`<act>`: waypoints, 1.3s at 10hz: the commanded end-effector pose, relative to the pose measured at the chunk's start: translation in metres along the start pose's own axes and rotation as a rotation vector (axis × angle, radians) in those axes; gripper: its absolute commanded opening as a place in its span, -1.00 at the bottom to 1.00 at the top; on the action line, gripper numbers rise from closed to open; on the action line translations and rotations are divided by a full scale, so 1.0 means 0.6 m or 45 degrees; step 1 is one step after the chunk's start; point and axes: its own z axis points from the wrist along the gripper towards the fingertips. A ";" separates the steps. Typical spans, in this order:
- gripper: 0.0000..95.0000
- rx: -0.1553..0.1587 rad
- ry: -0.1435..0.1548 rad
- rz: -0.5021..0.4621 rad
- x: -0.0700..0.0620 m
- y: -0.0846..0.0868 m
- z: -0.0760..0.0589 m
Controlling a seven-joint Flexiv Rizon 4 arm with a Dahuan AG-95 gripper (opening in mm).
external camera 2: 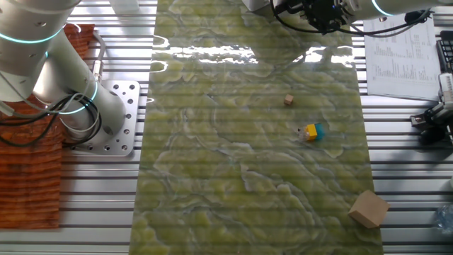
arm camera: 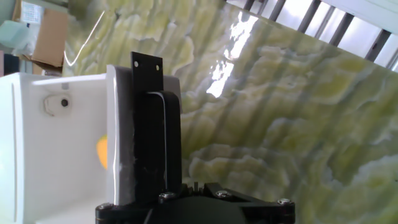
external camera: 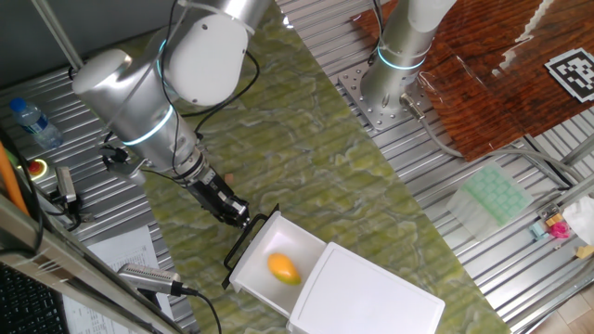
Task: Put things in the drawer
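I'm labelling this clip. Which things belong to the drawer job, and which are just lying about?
Job: drawer, pulled out; lemon inside; cabinet; gripper at the drawer handle.
Lying about: water bottle, green tray, papers.

One yellow-orange toy fruit (external camera: 284, 268) lies in the one white drawer (external camera: 251, 269), which slides out of one white cabinet (external camera: 371, 299). The green mat carries three loose items: one small brown cube (external camera 2: 288, 100), one yellow-and-blue block (external camera 2: 311, 132) and one larger tan block (external camera 2: 368, 208). Off to the sides are one water bottle (external camera: 33, 121) and one pale green gridded tray (external camera: 494, 196).
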 end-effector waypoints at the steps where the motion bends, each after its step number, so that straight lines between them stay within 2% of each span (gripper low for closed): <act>1: -1.00 -0.005 -0.002 -0.007 0.001 0.002 -0.001; 7: -1.00 -0.025 -0.011 -0.020 0.002 0.014 -0.005; 9: -1.00 -0.045 -0.022 -0.020 0.003 0.021 -0.007; 13: -1.00 -0.051 -0.026 -0.014 0.006 0.033 -0.013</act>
